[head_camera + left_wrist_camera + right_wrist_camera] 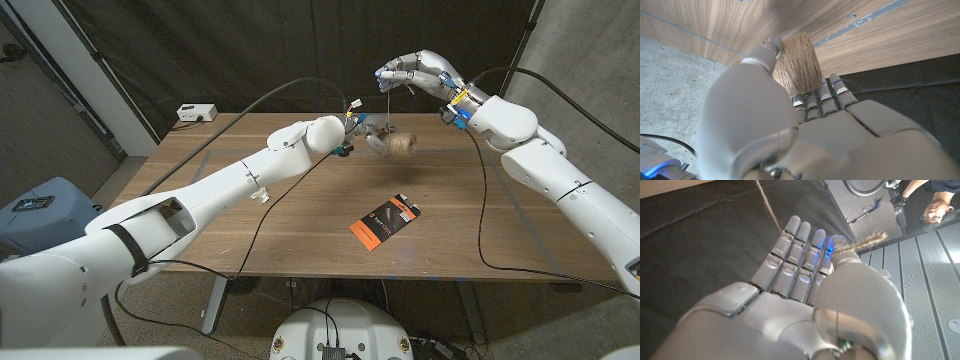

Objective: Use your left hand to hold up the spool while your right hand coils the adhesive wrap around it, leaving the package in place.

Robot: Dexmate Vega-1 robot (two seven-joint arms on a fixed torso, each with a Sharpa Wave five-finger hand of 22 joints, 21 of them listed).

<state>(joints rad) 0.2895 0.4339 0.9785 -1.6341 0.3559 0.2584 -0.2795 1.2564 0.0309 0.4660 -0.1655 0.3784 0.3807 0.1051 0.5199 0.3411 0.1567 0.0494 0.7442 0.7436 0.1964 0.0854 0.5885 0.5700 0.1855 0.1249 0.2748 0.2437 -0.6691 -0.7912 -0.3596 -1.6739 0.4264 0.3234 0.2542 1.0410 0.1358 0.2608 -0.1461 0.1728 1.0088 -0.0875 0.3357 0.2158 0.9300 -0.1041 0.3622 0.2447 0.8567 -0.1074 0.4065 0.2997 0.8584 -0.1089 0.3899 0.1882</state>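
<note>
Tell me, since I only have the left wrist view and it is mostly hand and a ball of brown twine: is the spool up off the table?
Observer: Yes. In the head view the left hand holds the spool above the table.
Operator: Is the other hand doing anything with the twine?
Observer: The right hand is raised higher, beyond the spool, pinching the twine between thumb and a finger; a strand runs from it down to the spool.
Operator: And the package?
Observer: An orange and black package lies flat on the table, nearer the robot than the spool, with neither hand touching it.
</note>
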